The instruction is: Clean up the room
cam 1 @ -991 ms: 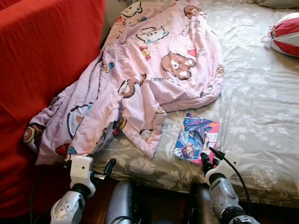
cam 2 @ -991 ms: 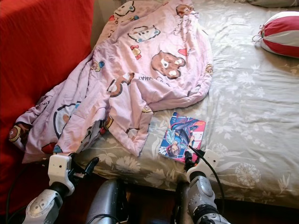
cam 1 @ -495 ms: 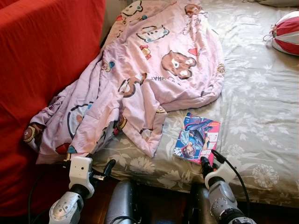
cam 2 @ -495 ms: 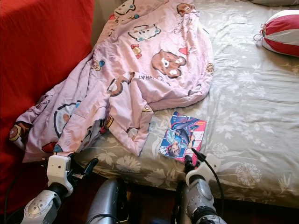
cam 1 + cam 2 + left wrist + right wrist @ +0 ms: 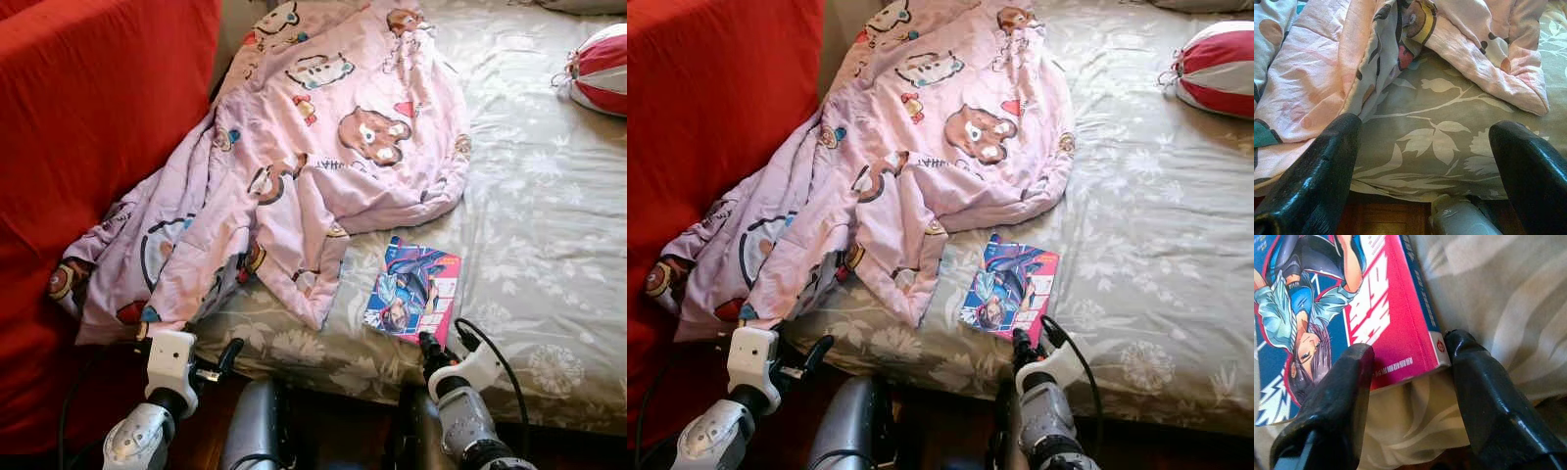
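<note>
A manga book (image 5: 413, 292) with a blue and pink cover lies flat on the bed near its front edge. My right gripper (image 5: 444, 343) is at the book's near corner. In the right wrist view its two fingers (image 5: 1337, 396) stand open on either side of that corner of the book (image 5: 1342, 298), and one pad is close against the spine. A pink cartoon-print blanket (image 5: 294, 166) lies crumpled across the bed's left side and hangs off the edge. My left gripper (image 5: 223, 360) is open and low in front of the bed edge, below the blanket's hanging hem (image 5: 1317, 93).
The bed (image 5: 549, 196) has a grey-green floral sheet. A red-covered piece of furniture (image 5: 88, 127) stands close on the left. A red and white striped round cushion (image 5: 600, 69) lies at the far right. Dark wooden floor (image 5: 1386, 223) shows under the bed edge.
My right gripper has slid slightly lower toward the bed's front edge, staying at the book's near corner. The book, blanket and left gripper have not moved.
</note>
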